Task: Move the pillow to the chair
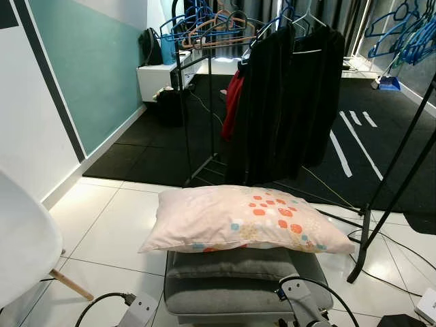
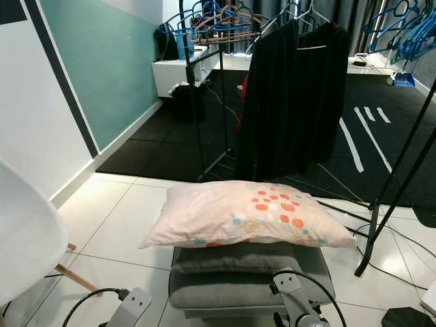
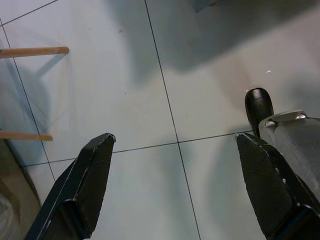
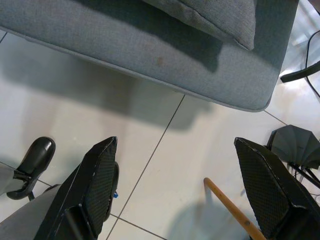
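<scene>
The pillow (image 1: 245, 228) lies on a grey cushioned stool (image 2: 248, 283) ahead of and above my claws, and nothing grips it. My left claw (image 3: 175, 150) hangs spread wide over white floor tiles (image 3: 150, 90). My right claw (image 4: 175, 150), equally wide apart and empty, hangs by the stool's edge, and the white chair (image 1: 24, 245) stands off to my left.

Grey ottoman (image 1: 238, 289) on white tiles; black garments (image 1: 286, 102) on clothes rack; blue hangers (image 1: 197, 20) above

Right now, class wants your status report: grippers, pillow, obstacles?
Both grippers open, low over floor tiles. Pillow on grey seat. White chair at left. Cables on floor.
</scene>
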Tool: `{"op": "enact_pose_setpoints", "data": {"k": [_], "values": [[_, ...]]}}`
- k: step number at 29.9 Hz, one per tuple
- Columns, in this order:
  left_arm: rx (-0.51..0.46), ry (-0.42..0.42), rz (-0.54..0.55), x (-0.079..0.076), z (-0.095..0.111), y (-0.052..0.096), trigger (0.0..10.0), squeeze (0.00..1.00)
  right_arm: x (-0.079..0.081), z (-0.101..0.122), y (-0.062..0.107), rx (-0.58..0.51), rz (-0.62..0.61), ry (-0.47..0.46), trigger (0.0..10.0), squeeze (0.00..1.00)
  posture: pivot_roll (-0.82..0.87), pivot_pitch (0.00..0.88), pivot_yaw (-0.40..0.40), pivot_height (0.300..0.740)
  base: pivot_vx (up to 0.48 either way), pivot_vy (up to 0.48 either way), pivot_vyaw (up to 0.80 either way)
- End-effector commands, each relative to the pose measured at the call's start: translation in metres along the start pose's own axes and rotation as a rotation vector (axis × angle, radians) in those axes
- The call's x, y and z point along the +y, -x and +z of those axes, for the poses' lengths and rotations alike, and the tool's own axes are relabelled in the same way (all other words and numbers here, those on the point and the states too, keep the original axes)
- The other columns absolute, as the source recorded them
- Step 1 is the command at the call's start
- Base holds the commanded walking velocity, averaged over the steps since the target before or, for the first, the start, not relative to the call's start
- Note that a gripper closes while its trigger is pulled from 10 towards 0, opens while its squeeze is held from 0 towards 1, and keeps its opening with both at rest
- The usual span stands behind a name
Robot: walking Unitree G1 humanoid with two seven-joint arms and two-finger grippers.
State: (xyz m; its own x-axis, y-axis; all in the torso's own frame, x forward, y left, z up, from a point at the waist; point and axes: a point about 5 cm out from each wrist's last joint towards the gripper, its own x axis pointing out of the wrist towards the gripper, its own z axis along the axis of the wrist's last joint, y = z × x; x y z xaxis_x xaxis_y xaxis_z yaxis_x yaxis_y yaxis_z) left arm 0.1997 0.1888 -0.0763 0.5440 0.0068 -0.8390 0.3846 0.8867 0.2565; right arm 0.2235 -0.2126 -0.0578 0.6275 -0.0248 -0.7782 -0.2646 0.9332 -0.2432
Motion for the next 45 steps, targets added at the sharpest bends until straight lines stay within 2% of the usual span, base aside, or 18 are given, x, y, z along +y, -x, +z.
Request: {"op": "enact_pose_setpoints", "data": {"k": [1, 27, 45], "values": [[0.013, -0.012, -0.005, 0.0001, -0.0016, 0.0001, 10.0, 0.0, -0.0016, 0.0016, -0.0001, -0.005, -0.007, 0.0, 10.0, 0.0, -0.13, 0.0, -0.027, 0.74, 0.0, 0.0, 0.0], [0.019, -0.022, -0.019, 0.0006, -0.0031, 0.0003, 10.0, 0.0, 0.0007, 0.001, 0.0, -0.011, 0.015, -0.04, 10.0, 0.0, -0.13, 0.0, -0.017, 0.74, 0.0, 0.0, 0.0], [0.018, -0.019, -0.022, -0.0009, -0.002, 0.0001, 10.0, 0.0, -0.0009, 0.0005, 0.0001, -0.003, 0.019, -0.028, 10.0, 0.0, -0.13, 0.0, -0.022, 0.74, 0.0, 0.0, 0.0]]}}
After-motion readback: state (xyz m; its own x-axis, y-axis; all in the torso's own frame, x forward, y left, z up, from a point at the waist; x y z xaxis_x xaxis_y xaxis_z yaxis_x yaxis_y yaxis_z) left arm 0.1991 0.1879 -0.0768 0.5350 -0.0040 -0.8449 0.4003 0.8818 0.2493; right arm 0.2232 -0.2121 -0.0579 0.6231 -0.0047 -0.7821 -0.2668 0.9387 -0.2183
